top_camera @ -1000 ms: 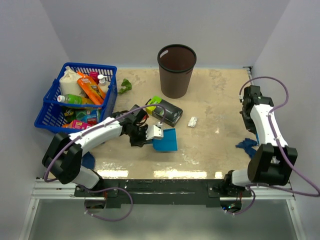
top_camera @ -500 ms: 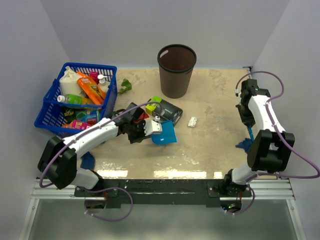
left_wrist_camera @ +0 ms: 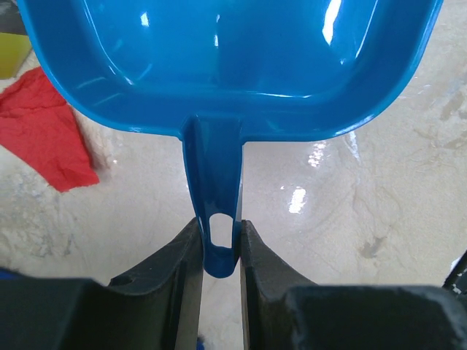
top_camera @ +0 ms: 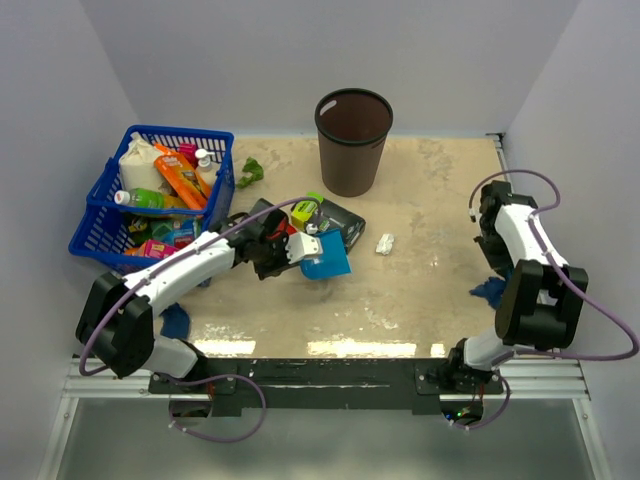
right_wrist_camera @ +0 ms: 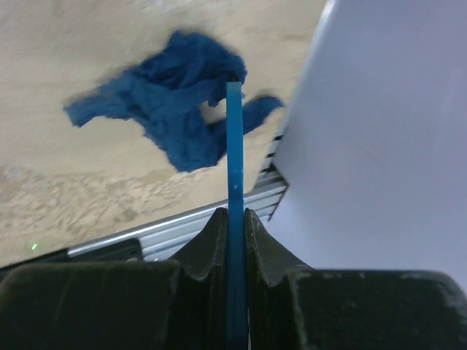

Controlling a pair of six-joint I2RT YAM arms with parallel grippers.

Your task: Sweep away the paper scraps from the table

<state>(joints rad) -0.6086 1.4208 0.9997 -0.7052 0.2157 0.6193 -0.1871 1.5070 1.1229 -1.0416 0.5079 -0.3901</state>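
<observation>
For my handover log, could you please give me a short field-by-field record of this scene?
left gripper: shut on the dustpan handle
right gripper: shut on a thin blue tool, type unclear
dustpan position: beside the black-and-lime box
scraps on the table: blue scrap near the right edge; white scrap mid-table; green scrap by the basket; red scrap beside the dustpan
bin: upright, far side

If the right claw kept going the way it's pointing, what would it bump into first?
Probably the crumpled blue paper scrap on the table: the thin blue stick clamped in the right gripper points straight at it, its tip seemingly at the wad, though depth is hard to judge.
</observation>
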